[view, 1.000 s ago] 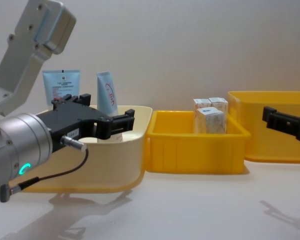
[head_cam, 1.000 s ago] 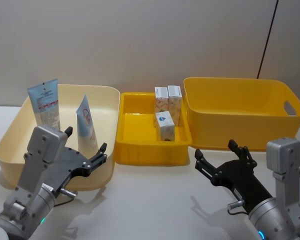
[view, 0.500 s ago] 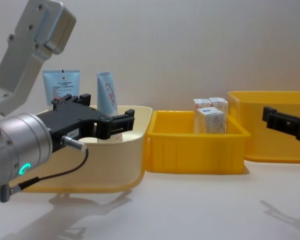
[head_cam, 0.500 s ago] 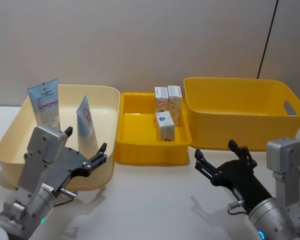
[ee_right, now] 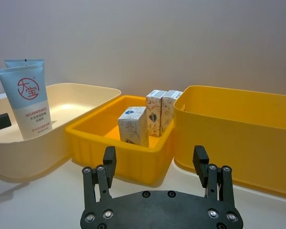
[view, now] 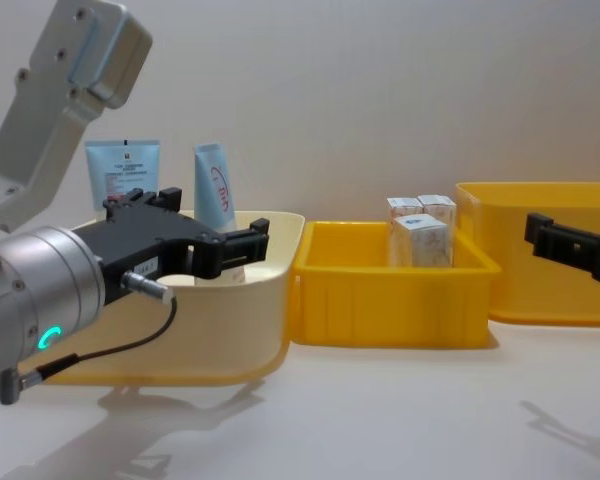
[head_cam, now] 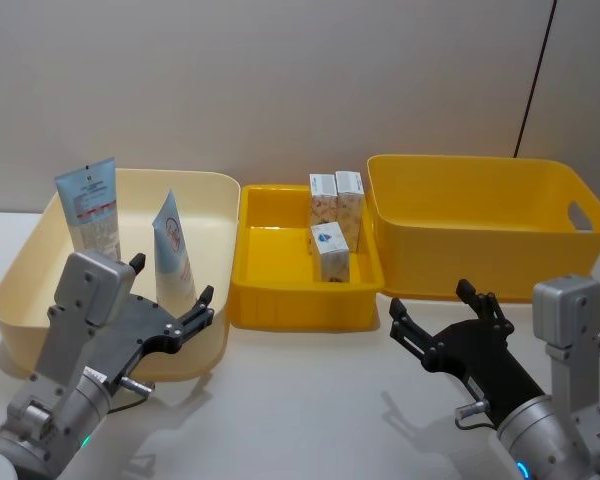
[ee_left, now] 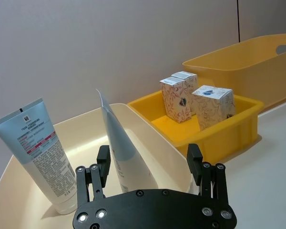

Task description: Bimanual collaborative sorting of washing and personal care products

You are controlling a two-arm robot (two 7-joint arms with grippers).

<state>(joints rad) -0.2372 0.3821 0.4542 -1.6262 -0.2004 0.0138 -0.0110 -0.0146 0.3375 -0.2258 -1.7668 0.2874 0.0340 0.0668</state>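
- Standing in the cream bin [head_cam: 28, 268] were two pale-blue squeeze tubes, crimped ends up. The rear tube [head_cam: 88, 208] was near the far left corner and the near tube [head_cam: 173, 250] closer to the middle, the two apart.
- The left wrist view gave the rear tube's [ee_left: 35, 152] fine print and red band, and a plain side of the near tube [ee_left: 121, 152]. The right wrist view gave the near tube's [ee_right: 31, 102] face with a round red mark.
- The chest view showed both tubes rising above the bin's rim.
- In the small yellow bin [head_cam: 300, 310], just right of the cream bin, stood white cartons with coloured print. The rear pair of cartons [head_cam: 348, 205] stood side by side at the far wall, the front carton [head_cam: 330, 250] just in front of them.
- The large yellow bin [head_cam: 480, 270] stood further right; the head view showed a slot handle [head_cam: 580, 215] in its right wall.
- Left gripper [head_cam: 172, 280]: at the near side of the cream bin, fingers spread apart, gripping nothing.
- Right gripper [head_cam: 430, 298]: above the table [head_cam: 300, 400], before the large yellow bin, fingers likewise spread, gripping nothing.
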